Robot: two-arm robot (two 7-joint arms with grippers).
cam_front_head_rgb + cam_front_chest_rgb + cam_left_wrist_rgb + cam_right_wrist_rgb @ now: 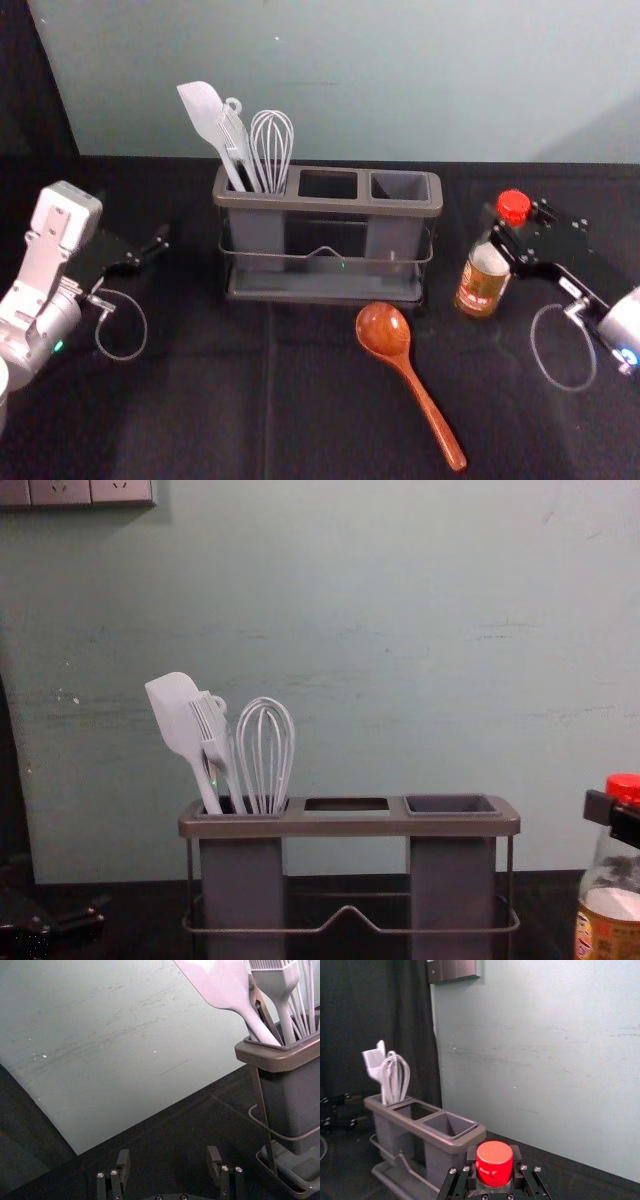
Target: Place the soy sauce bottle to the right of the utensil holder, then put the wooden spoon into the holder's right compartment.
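1. Red-capped and clear-sided, the soy sauce bottle [483,278] is to the right of the utensil holder [290,203], a short way apart from it. Its label shows below the right gripper.
2. The right gripper [507,238] is at the bottle's neck, just under the cap [513,205]. Its jaws are clamped on the bottle, one on each side, as the right wrist view also shows. Whether the base touches the cloth is hard to make out, so I can't say for certain.
3. The left gripper [150,252] is idle well to the left of the holder, above the dark cloth [200,400]. Its jaws stand apart, with a wide gap between them in the left wrist view.
4. The wooden spoon [408,370] lies on the cloth in front of the holder. Its bowl is near the holder's front edge, right of the middle, and the handle slants toward the viewer and to the right.
5. In the left compartment stand a spatula [204,110], a brush [234,135] and a whisk [271,180], all pale.
6. Behind everything is a grey-green wall [400,80], with a socket panel [60,492] at the chest view's upper left.
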